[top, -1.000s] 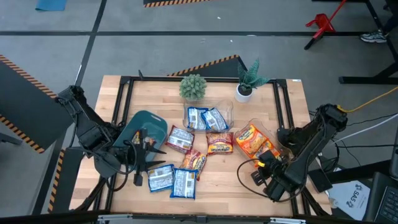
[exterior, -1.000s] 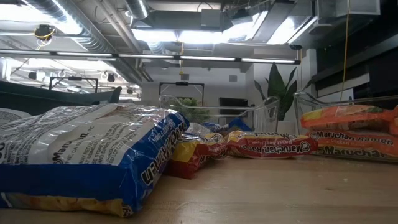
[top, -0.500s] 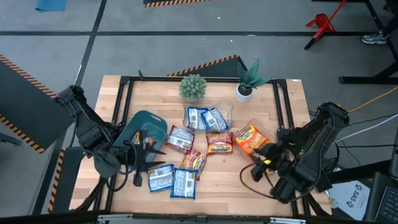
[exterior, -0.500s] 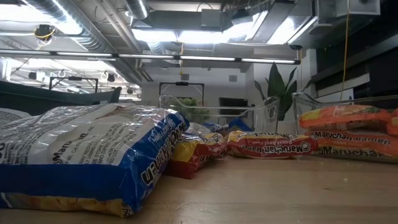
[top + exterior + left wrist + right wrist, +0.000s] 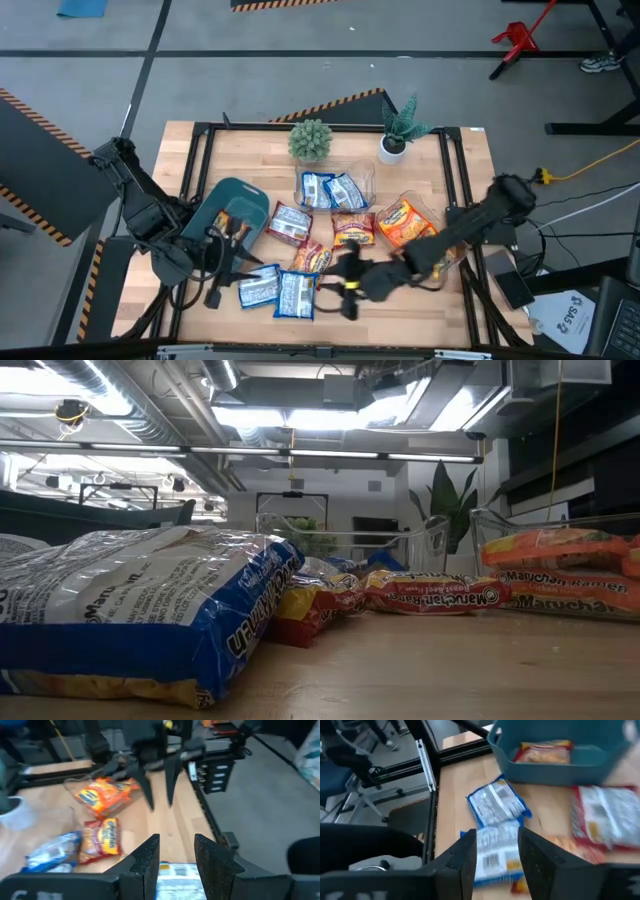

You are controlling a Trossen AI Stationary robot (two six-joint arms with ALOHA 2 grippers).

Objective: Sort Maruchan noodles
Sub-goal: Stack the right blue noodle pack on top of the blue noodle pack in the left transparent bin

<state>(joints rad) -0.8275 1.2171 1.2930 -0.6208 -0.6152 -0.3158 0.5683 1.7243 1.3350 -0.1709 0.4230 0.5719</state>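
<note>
The counter (image 5: 400, 300) carries noodle packets (image 5: 300, 260) scattered mid-frame, long axes pointing various ways. Right end effector (image 5: 348, 283), empty, fingers narrowly parted, hovers lower centre; left end effector (image 5: 222, 282), also empty and parted, lower left

Right pincer (image 5: 347, 290) motion-blurred in high view, blue-and-white packet (image 5: 130, 622) cropped by low view's edge

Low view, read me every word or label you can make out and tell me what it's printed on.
"Maruchan", upside down: blue packet, nearest the camera.
"Maruchan Ramen", upside down: red packet, mid-table.
"Maruchan Ramen": orange packets in the clear tub, right.
Smaller flavour lines on the packets: too blurred to read.
No other legible text or signs.
</note>
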